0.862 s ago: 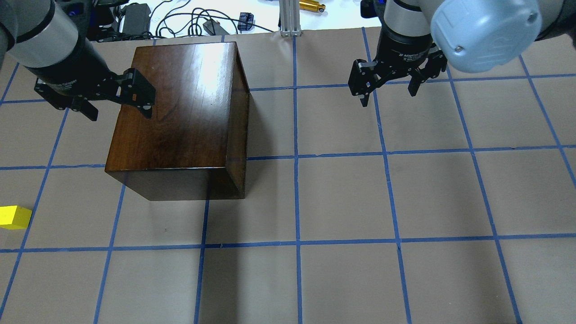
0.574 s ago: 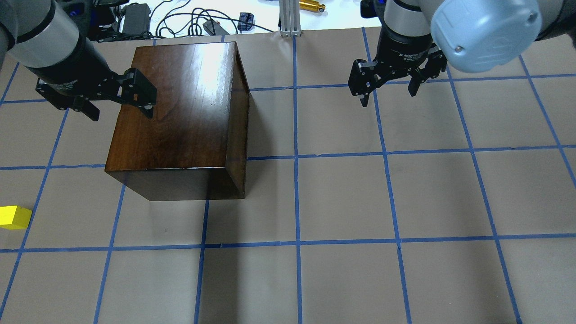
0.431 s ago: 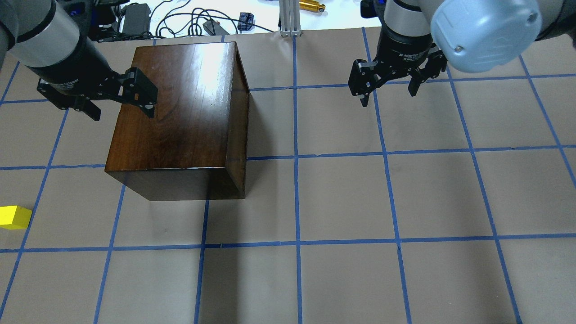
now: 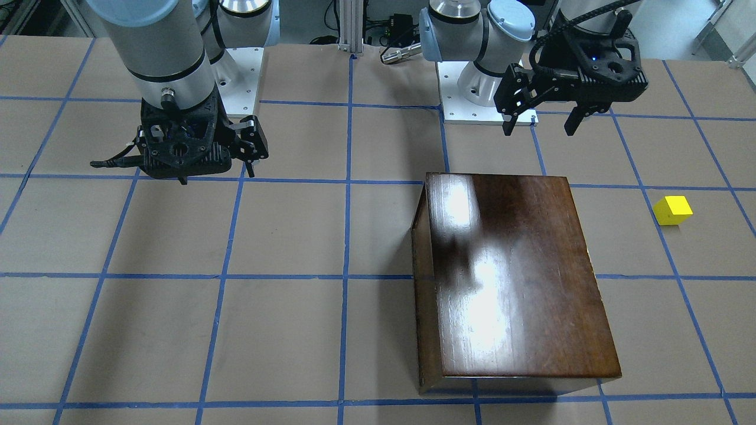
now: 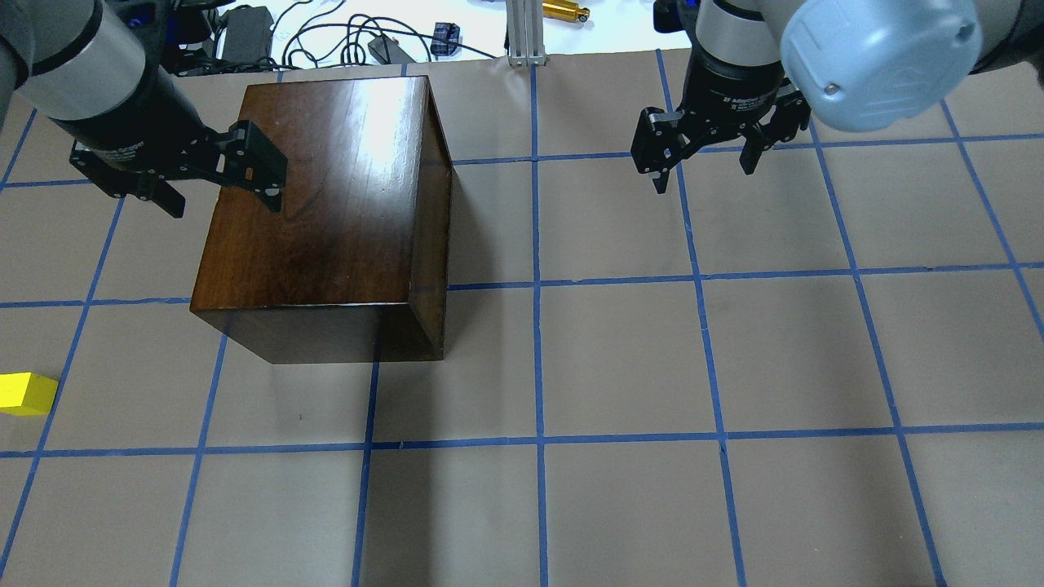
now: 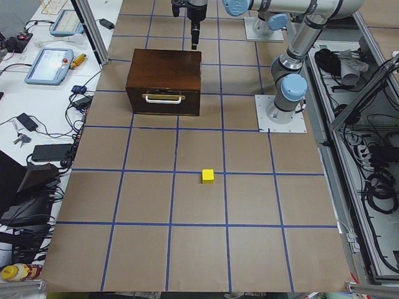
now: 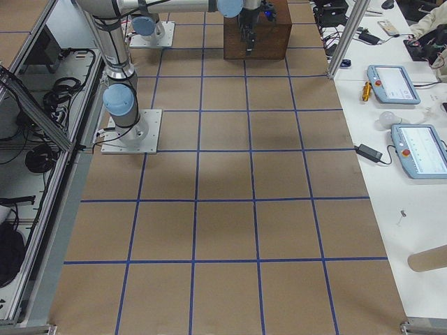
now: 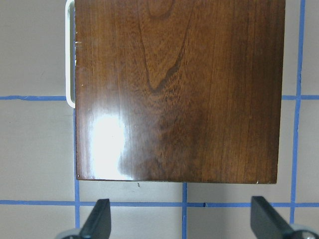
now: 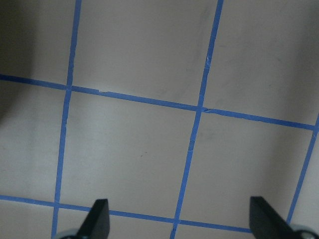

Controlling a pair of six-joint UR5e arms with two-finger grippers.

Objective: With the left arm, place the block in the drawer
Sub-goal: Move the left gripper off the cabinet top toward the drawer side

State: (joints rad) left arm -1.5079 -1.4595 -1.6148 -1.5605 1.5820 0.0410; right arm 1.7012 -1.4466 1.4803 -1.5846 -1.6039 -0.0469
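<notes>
The yellow block point(image 5: 24, 393) lies on the paper-covered table near the left edge, well in front of the dark brown wooden box point(image 5: 326, 196); it also shows in the front view as block point(image 4: 673, 210) and in the left side view as block point(image 6: 207, 175). The drawer point(image 6: 164, 99) is shut, its front panel and pale handle point(image 8: 70, 55) facing the table's left end. My left gripper point(image 5: 224, 202) hovers open over the box's rear left edge, with the left gripper point(image 8: 180, 221) empty. My right gripper point(image 5: 704, 175) hangs open and empty over bare table.
Blue tape lines grid the brown paper table point(image 5: 620, 359). Cables and small devices point(image 5: 326, 37) lie beyond the far edge, and an aluminium post point(image 5: 526, 33) stands there. Tablets point(image 7: 394, 80) rest on a side bench.
My left gripper has crept slightly to the right over the box. The block, box and right arm have not moved.
</notes>
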